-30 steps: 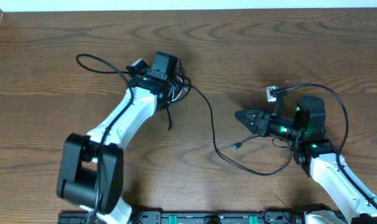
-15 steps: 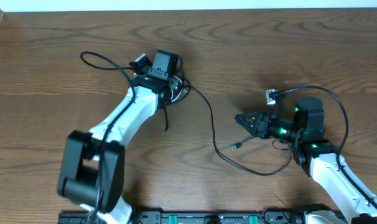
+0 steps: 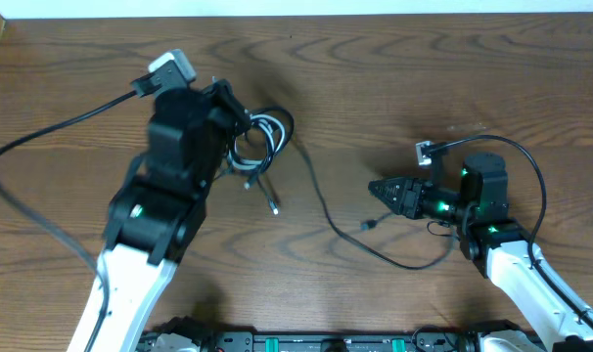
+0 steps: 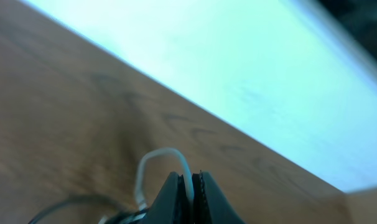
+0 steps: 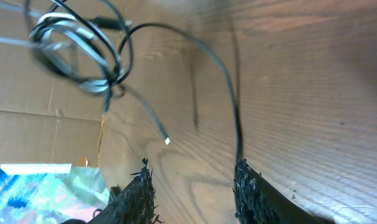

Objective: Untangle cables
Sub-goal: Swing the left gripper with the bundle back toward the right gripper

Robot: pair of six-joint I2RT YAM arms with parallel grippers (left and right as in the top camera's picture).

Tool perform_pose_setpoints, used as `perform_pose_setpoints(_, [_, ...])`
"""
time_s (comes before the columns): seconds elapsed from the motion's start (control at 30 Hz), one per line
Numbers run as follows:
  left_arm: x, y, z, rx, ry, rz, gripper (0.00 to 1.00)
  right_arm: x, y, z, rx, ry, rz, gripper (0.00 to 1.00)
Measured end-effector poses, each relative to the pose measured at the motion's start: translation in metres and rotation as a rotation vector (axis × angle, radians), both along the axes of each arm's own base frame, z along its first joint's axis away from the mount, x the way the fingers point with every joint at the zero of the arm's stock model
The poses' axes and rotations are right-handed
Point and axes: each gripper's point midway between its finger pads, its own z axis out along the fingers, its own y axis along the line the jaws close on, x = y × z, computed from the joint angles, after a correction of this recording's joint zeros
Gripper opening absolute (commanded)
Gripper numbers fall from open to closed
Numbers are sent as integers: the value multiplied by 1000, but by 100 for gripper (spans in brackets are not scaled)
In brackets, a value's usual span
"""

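left tool (image 3: 236, 135): raised over the left half of the counter (image 3: 424, 59), toward its far edge. jaws closed to a narrow slit, pinching the white cord (image 4: 156, 157).
white cord: in the left wrist view a short loop stands just beyond the fingertips (image 4: 171, 194). one leg passes between the jaws and the other drops toward the dark cords below.
bundle (image 3: 265, 137): black and white loops gathered at the left tool, left of the counter's centre and nearer the far edge than the near edge. whether it touches the counter cannot be told.
loose end (image 3: 274, 203): a short black tail leaves the bundle toward the near edge and ends in a small plug.
long cord (image 3: 326, 210): black. it leaves the right side of the bundle, curves toward the near edge across the middle of the counter, then bends right to the right arm.
small plug (image 3: 367, 225): lies on the counter just beside the right tool, on its near-edge side.
right tool (image 3: 377, 186): on the right half of the counter, pointing left toward the bundle and well apart from it. jaws at a moderate gap with only bare wood between the fingers (image 5: 142, 190). the long cord runs up to one fingertip; contact there cannot be told.
right wrist camera: mounted on the right arm on its far-edge side. its black cord loops around the arm's right side.
arm wire (image 3: 42, 147): a thicker black wire that trails from the left wrist toward the left edge.
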Motion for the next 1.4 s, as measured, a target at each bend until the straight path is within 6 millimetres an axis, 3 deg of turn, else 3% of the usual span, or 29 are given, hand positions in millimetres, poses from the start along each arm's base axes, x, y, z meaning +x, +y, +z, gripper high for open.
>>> perform_pose_setpoints(0.2, [-20, -26, 16, 50, -58, -220, 8, -12, 19, 1, 7, 7, 64, 51])
perform_pose_setpoints(0.37, [-32, -51, 16, 47, -63, -388, 8, -21, 36, 6, 24, -4, 116, 51])
perform_pose_setpoints(0.47, [-39, -57, 10, -55, 3, -396, 8, -23, 41, 9, 39, 1, 122, 52])
perform_pose_setpoints(0.73, [-52, -54, -53, -285, 374, -241, 7, -25, 45, 11, 52, 13, 128, 53])
perform_pose_setpoints(0.83, [-41, -77, -63, -362, 423, -311, 8, -26, 46, 11, 52, 17, 131, 53])
perform_pose_setpoints(0.9, [-29, -103, -57, -390, 380, -464, 8, -26, 46, 11, 52, 21, 131, 53])
perform_pose_setpoints(0.97, [-31, -116, -63, -343, 370, -586, 8, -27, 46, 9, 52, 33, 129, 53])
perform_pose_setpoints(1.07, [-42, -120, -93, -275, 463, -651, 8, -29, 45, 6, 46, 55, 127, 54])
perform_pose_setpoints(1.23, [-64, -112, -166, -324, 845, -520, 8, -31, 43, -1, 30, 90, 115, 54])
perform_pose_setpoints(1.3, [-63, -118, -180, -378, 922, -507, 8, -31, 42, -3, 22, 99, 105, 55])
perform_pose_setpoints(1.4, [-53, -133, -186, -449, 930, -554, 8, -30, 41, -5, 14, 101, 95, 54])
